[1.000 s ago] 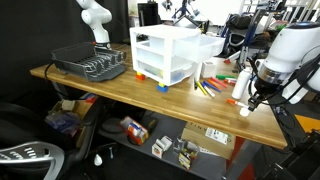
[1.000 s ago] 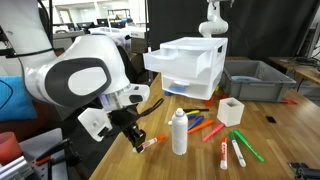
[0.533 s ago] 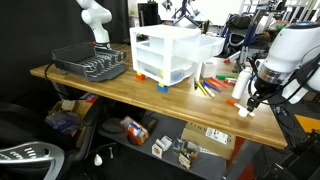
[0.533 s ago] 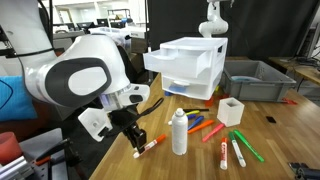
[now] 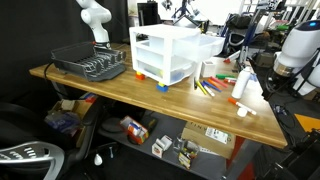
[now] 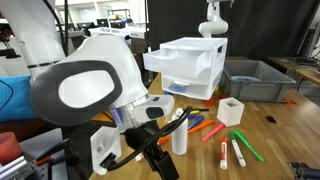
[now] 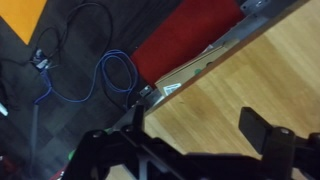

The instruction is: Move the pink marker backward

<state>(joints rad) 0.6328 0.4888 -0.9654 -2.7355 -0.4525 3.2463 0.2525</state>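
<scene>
We saw the gripper (image 7: 200, 128) in the wrist view with its dark fingers (image 7: 268, 135) spread well apart. Only bare wood of the table (image 7: 270, 70) showed between them, so the tool stood released and gripped nothing. Past the table's edge the same view showed a red panel (image 7: 190, 35) and a blue cable (image 7: 110, 80) on the floor.

In an exterior view the arm (image 5: 298, 45) hung above the far right end of the table (image 5: 120, 88). A small pale and pinkish thing that we took for the pink marker (image 5: 246, 111) lay on the wood close to the table's edge, just beside the foot of the white bottle (image 5: 241, 85). It lay below the arm and apart from it, with nothing touching it. It lay at a slant on the wood.

In an exterior view the arm's bulky white body (image 6: 95, 90) filled the foreground, with the gripper (image 6: 162, 165) low beneath it. It partly hid the spot beside the white bottle (image 6: 181, 135), but we could see the pink marker there. Other markers (image 6: 226, 152) lay spread on the wood beyond the bottle, near the white drawer unit (image 6: 190, 65).
</scene>
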